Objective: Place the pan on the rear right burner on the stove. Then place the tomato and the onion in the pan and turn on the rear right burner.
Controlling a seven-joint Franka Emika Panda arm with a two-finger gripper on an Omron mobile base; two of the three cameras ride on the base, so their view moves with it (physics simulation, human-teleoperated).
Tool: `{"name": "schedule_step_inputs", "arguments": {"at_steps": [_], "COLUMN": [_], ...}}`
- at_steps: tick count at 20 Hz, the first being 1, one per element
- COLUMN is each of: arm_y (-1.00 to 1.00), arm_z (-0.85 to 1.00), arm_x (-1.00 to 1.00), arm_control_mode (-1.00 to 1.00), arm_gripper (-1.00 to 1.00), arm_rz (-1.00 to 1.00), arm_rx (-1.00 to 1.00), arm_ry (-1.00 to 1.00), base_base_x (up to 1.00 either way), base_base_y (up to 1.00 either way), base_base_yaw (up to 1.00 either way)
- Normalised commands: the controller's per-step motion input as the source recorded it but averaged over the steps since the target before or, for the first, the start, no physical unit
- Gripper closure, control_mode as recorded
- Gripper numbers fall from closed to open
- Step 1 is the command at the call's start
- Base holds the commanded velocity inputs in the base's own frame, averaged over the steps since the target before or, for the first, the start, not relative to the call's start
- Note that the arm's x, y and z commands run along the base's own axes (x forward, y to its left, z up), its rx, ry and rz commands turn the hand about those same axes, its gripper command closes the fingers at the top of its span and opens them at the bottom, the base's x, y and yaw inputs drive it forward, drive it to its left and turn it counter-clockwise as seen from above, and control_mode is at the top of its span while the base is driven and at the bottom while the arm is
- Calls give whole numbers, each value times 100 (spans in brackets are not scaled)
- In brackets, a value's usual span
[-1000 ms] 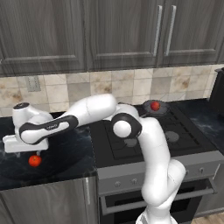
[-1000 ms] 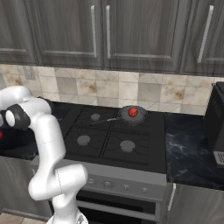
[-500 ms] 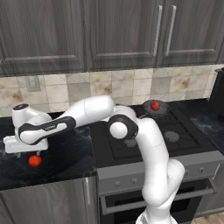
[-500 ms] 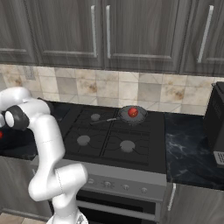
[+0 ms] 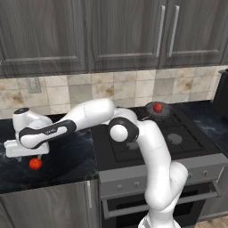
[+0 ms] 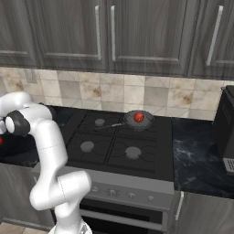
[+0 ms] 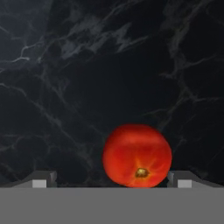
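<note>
Left base view: the white arm reaches far to its left over the black marble worktop (image 5: 67, 160), and the pincer (image 5: 34, 156) hangs just above the tomato (image 5: 35, 164), a bright orange-red ball lying on the worktop beside the stove (image 5: 178, 142). On the far side of the cooktop, the pan (image 5: 159, 110) sits on the rear right burner with the onion (image 5: 157, 107) inside it.

Right base view: the pan (image 6: 137, 120) rests on the rear right burner (image 6: 145, 124), its thin handle pointing left across the grates. The onion (image 6: 138, 117) lies in its middle. The stove (image 6: 123, 151) shows its silver front and a row of knobs. The arm bends off toward the left edge.

Hand view: the tomato (image 7: 137, 155) lies on the dark marble worktop (image 7: 87, 78), between the two finger tips, nearer the right one. The pincer (image 7: 113, 181) stands wide open, its tips apart on either side of the fruit and not touching it.
</note>
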Motion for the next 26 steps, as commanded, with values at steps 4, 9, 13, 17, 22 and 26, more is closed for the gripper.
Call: {"name": "schedule_step_inputs", "arguments": {"at_steps": [4, 9, 13, 17, 22, 26], "arm_y": [0, 0, 0, -3, -17, -19], "arm_z": [-2, -2, -1, -3, 0, 0], "arm_x": [0, 0, 0, 0, 0, 0], "arm_control_mode": [-100, -100, -100, -100, -100, -100], "arm_gripper": [-100, -100, -100, -100, -100, -100], "arm_rz": [0, 0, 0, 0, 0, 0], "arm_rx": [0, 0, 0, 0, 0, 0], "arm_ry": [0, 0, 0, 0, 0, 0], "base_base_x": [0, 0, 0, 0, 0, 0], "base_base_y": [0, 0, 0, 0, 0, 0], "base_base_yaw": [0, 0, 0, 0, 0, 0]}}
